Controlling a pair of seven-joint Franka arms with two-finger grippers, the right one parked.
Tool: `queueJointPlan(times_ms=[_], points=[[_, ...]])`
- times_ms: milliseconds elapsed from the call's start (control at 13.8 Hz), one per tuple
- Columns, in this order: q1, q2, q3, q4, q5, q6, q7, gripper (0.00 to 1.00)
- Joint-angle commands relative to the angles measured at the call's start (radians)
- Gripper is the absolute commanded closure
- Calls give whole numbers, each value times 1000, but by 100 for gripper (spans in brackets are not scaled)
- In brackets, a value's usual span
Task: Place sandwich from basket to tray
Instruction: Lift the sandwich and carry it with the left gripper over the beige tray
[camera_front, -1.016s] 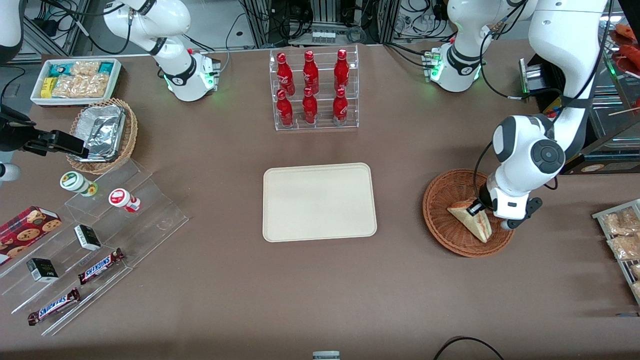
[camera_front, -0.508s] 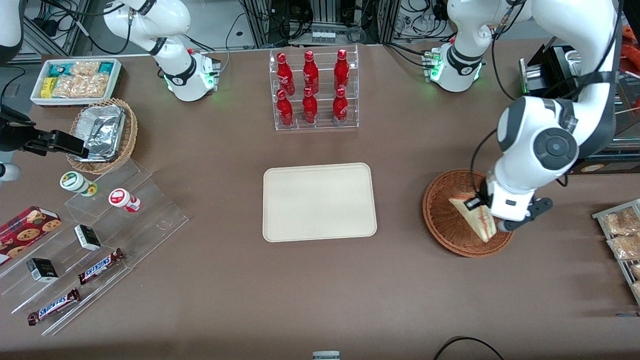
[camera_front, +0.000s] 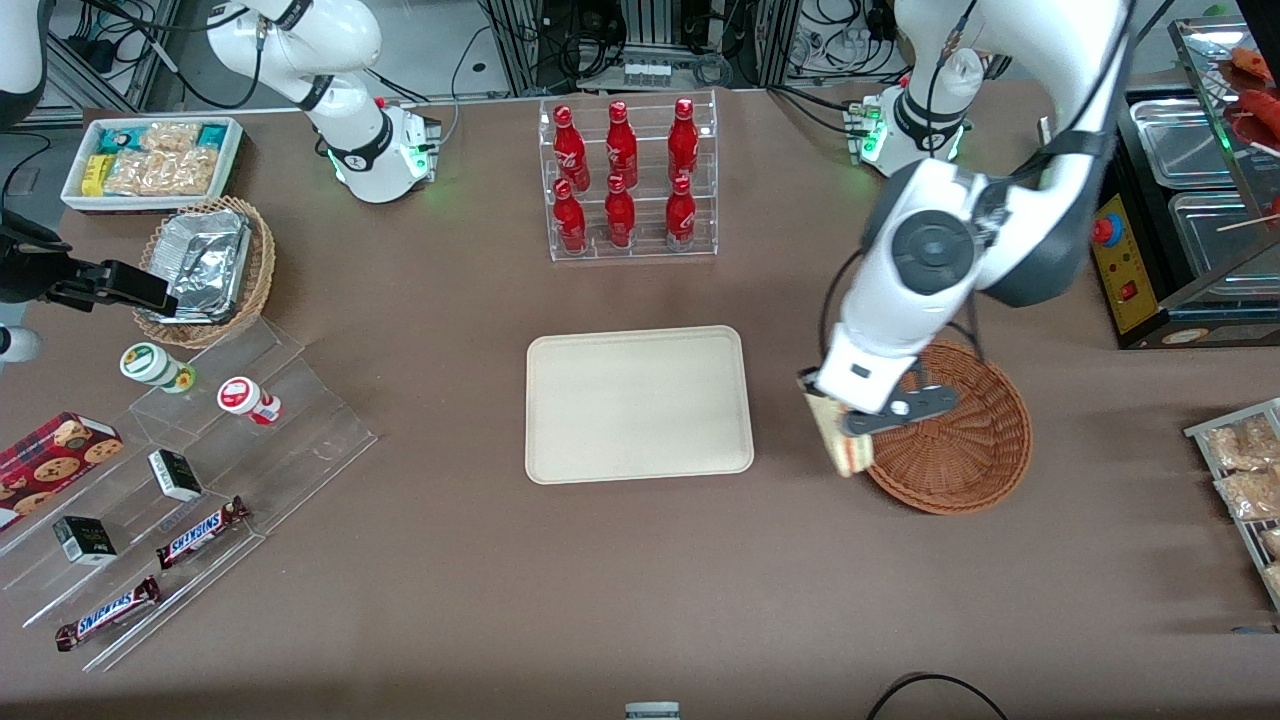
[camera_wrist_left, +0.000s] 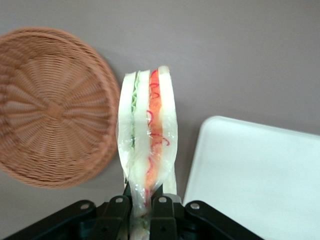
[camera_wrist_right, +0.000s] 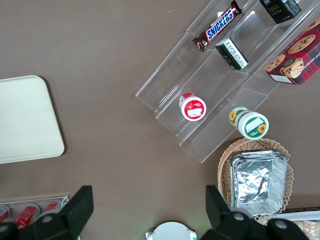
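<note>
My gripper (camera_front: 838, 412) is shut on the sandwich (camera_front: 843, 445), a plastic-wrapped white-bread wedge with red, orange and green filling (camera_wrist_left: 148, 140). It hangs in the air above the table, over the gap between the reddish-brown wicker basket (camera_front: 965, 445) and the beige tray (camera_front: 637, 403). Both black fingers (camera_wrist_left: 116, 212) pinch the wedge's narrow end. The basket (camera_wrist_left: 50, 105) holds nothing. The tray (camera_wrist_left: 255, 175) lies bare beside the sandwich.
A clear rack of red bottles (camera_front: 628, 180) stands farther from the front camera than the tray. Toward the parked arm's end are a tan basket with foil containers (camera_front: 205, 265), a white bin of snacks (camera_front: 150, 160) and clear steps with candy bars (camera_front: 170, 500).
The gripper has lifted the sandwich out of the basket and carried it toward the tray, past the basket's rim. The basket is left with nothing in it.
</note>
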Motion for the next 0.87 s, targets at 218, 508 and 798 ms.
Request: queueJointPlan(times_ms=[218,508,798], points=[[-166,225,-2,201,-21,-11,0,100],[-266,306,-2,236,-20,70,-31,100],[-332,373,-2,235,-12,138,-31,100]])
